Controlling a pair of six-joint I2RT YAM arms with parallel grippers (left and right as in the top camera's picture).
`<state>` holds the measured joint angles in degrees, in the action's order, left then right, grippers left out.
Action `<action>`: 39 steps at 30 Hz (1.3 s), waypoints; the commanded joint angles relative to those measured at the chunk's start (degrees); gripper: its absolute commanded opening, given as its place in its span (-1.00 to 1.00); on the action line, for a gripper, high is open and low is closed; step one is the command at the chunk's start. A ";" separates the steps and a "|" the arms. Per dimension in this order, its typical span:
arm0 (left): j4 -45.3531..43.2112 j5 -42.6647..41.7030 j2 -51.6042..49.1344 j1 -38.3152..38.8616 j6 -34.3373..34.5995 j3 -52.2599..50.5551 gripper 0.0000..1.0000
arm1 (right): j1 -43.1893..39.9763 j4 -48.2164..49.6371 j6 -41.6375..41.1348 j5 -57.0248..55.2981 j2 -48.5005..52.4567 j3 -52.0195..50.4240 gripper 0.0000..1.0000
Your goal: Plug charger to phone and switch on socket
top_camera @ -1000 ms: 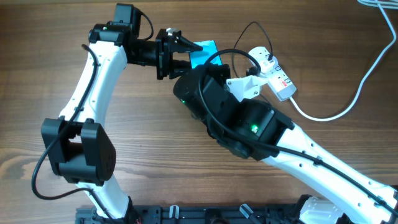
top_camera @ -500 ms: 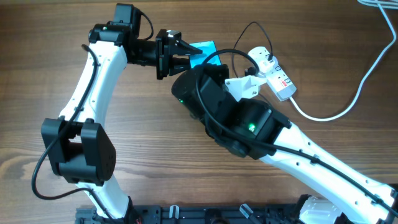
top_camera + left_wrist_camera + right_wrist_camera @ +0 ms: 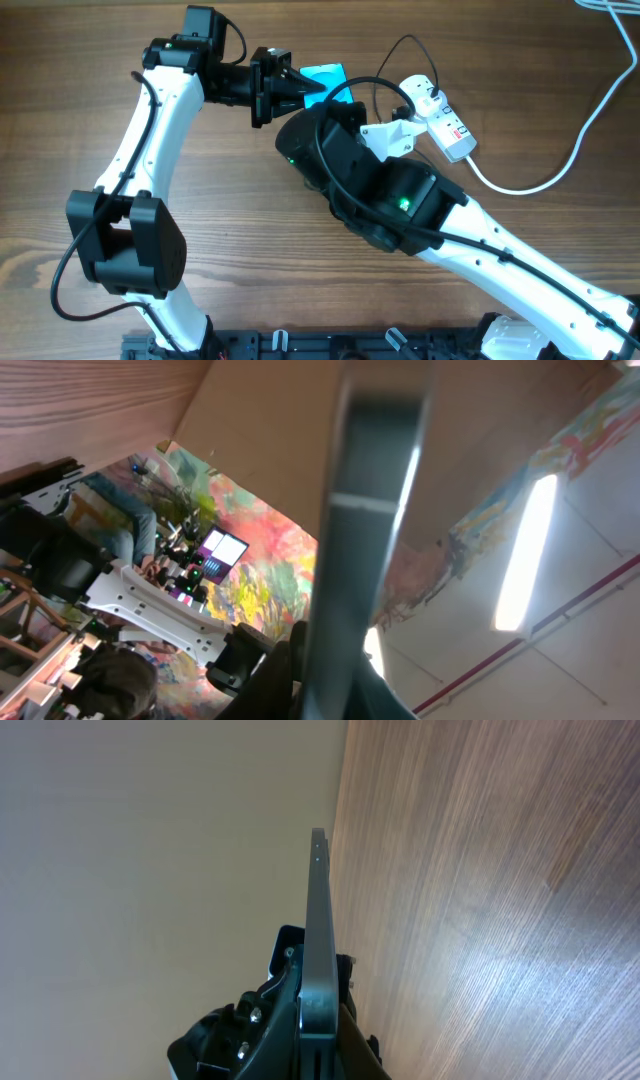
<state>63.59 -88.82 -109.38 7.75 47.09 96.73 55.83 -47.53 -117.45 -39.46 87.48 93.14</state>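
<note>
Right gripper (image 3: 318, 1030) clamped on phone (image 3: 315, 920), held edge-on between the jaws. Left gripper (image 3: 303, 90) nearly closed at phone's edge; grasp not determinable. Charger (image 3: 406, 38) outside both jaws, tip unseen. Risk: phone twisting or slipping under opposed pulls; connector misalignment.

phone (image 3: 327, 74): hemmed by left pincer (image 3: 316, 93), right arm (image 3: 345, 155) | beyond socket (image 3: 450, 125): seemingly open

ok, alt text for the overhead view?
The left gripper points its fingertips at the edge of the cyan-lit phone, and the right arm covers the phone's near side. To the right lies the white socket strip, with the thin black charger cable looping above it.
</note>
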 commanded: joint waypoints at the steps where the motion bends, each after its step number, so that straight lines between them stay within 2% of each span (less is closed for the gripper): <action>1: -0.15 -1.36 1.79 -0.26 0.09 1.22 -0.73 | 0.20 0.33 2.21 1.73 0.28 0.70 -0.61; 3: -0.17 -1.36 1.79 -0.26 0.09 1.22 -0.92 | 0.20 1.55 7.02 2.03 0.28 0.70 -0.48; 5: -0.17 -1.36 1.79 -0.26 0.09 1.22 -0.92 | 0.20 4.31 14.78 1.99 0.26 0.70 -0.32; 6: -0.17 -1.33 1.79 -0.26 0.09 1.22 -0.92 | 0.20 5.05 16.28 1.95 0.26 0.70 -0.29; 7: -0.17 -1.20 1.79 -0.26 0.04 1.22 -0.92 | 0.20 5.60 17.14 1.36 0.20 0.70 -0.17; 9: -0.17 0.72 1.79 -0.26 0.02 1.22 -0.92 | 0.20 5.40 17.22 -1.09 -0.68 0.70 -0.14; 11: -0.17 3.32 1.79 -0.26 0.02 1.22 -0.92 | 0.17 5.03 19.87 -4.57 -2.60 0.70 0.02; 14: -2.58 5.42 1.79 -0.26 -0.61 1.22 -0.92 | -0.02 4.33 29.51 -9.53 -7.23 0.70 0.28; 16: -6.14 6.69 1.79 -0.26 -3.72 1.22 -0.92 | -1.44 2.80 35.89 -9.07 -10.25 0.70 0.36; 18: -7.48 6.36 1.81 -0.26 -10.01 1.22 -0.92 | -5.53 -2.86 44.87 -4.07 -13.42 0.70 0.51; 21: -7.50 4.70 2.16 -0.26 -21.27 1.22 -0.92 | -13.92 -12.90 56.78 9.42 -14.62 0.70 0.63; 23: -7.45 6.43 2.97 -0.55 -24.24 1.22 -0.92 | -19.06 -18.38 65.85 16.00 -13.53 0.33 0.76; 25: -7.43 11.76 4.33 -1.33 -24.44 1.22 -0.92 | -23.04 -22.82 67.93 16.92 -11.21 -0.79 0.99; 29: -4.04 33.66 9.66 -2.93 -24.24 1.22 -0.92 | -25.22 -24.63 67.87 19.23 -4.11 -4.33 1.00; 32: 2.86 53.09 11.89 -4.72 -19.80 1.22 -0.92 | -25.22 -21.73 67.89 20.55 3.32 -6.64 0.99; 34: 6.19 59.60 11.89 -6.45 -19.43 1.18 -0.92 | -25.33 -19.12 70.97 24.24 8.55 -7.04 0.99; 37: 9.07 65.33 11.89 -8.94 -19.43 1.01 -0.92 | -25.38 -13.90 81.92 33.18 16.46 -7.04 0.99; 39: 10.38 68.22 11.89 -10.43 -19.41 1.01 -0.92 | -25.40 -12.00 82.77 35.12 20.87 -7.04 0.99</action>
<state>73.01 -28.86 -98.26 -0.71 27.29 97.03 30.55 -60.86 -40.62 -10.85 103.66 86.54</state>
